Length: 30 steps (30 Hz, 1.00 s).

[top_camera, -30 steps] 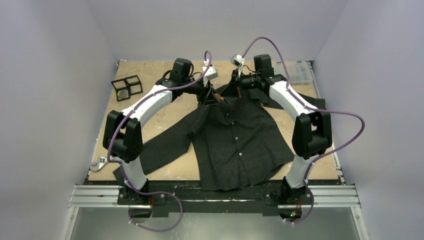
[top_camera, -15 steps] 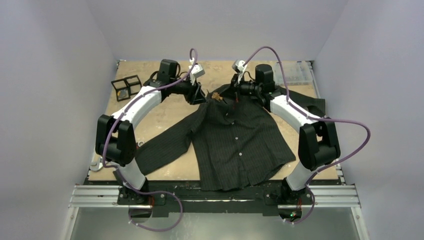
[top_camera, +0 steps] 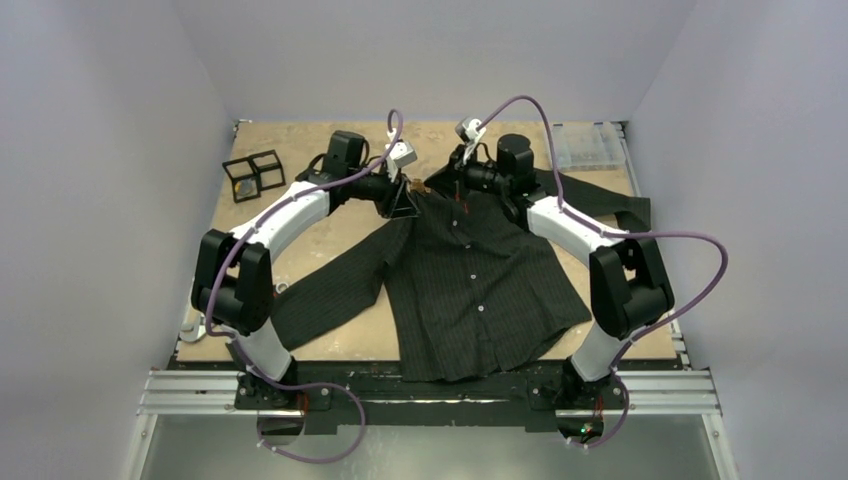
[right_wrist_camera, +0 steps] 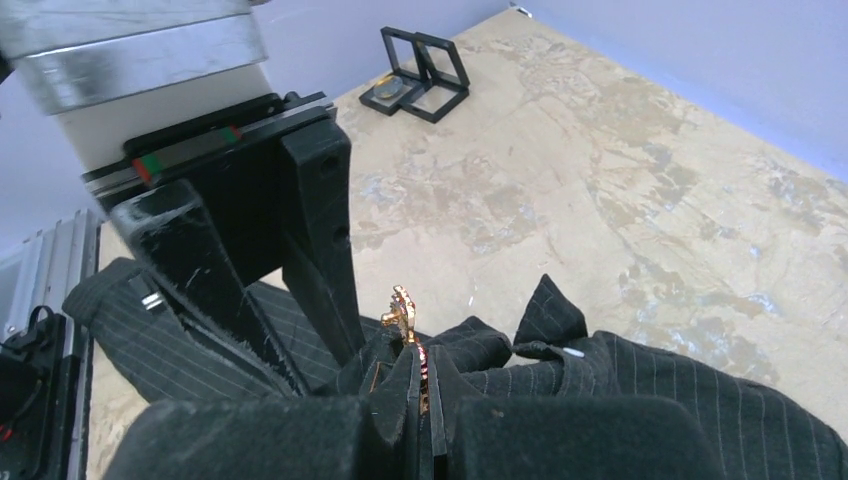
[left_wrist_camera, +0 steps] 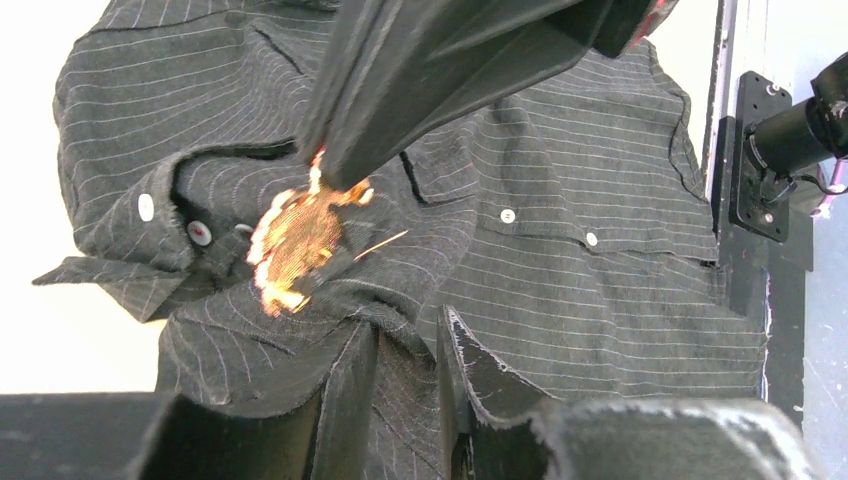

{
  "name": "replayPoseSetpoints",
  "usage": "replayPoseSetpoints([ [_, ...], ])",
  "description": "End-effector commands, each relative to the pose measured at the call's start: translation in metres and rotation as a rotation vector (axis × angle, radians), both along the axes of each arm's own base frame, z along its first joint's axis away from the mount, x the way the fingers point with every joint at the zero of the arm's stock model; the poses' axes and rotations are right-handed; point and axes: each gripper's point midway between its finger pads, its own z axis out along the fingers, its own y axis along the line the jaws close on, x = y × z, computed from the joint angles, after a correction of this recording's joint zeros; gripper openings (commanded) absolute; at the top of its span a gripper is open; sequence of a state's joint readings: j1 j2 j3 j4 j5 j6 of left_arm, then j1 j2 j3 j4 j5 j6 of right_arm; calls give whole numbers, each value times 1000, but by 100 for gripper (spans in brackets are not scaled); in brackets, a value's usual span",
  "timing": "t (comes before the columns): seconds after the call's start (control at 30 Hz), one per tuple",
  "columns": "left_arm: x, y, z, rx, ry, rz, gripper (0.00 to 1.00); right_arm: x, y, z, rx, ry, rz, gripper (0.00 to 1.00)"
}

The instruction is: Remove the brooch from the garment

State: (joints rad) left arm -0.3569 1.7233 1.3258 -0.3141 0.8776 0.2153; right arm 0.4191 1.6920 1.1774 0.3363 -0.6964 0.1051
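Left end effector (left_wrist_camera: 405,332) is closing onto shirt (left_wrist_camera: 600,150) beside the brooch (left_wrist_camera: 295,240) the right end effector (right_wrist_camera: 424,366) clamps, bracing removal.

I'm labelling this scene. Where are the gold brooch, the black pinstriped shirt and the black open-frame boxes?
gold brooch (left_wrist_camera: 297,240): left wrist view, its mesh face.
black pinstriped shirt (top_camera: 500,290): top external view, front panel.
black open-frame boxes (top_camera: 252,173): top external view, middle frame bars.
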Motion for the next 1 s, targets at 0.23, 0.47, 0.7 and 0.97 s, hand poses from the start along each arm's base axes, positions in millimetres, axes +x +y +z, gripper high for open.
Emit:
replayPoseSetpoints([
  [0.23,-15,-10,10,-21,-47,-54,25,20,16,3,55,-47,-31,0],
  [0.47,-14,-10,5,-10,-47,-57,9,18,27,1,73,-51,-15,0],
  [0.7,-27,-8,-6,13,-60,-114,0,24,39,0,85,-59,-19,0],
  [0.97,-42,-5,-1,-6,-53,-159,24,36,48,5,126,-38,-35,0],
])
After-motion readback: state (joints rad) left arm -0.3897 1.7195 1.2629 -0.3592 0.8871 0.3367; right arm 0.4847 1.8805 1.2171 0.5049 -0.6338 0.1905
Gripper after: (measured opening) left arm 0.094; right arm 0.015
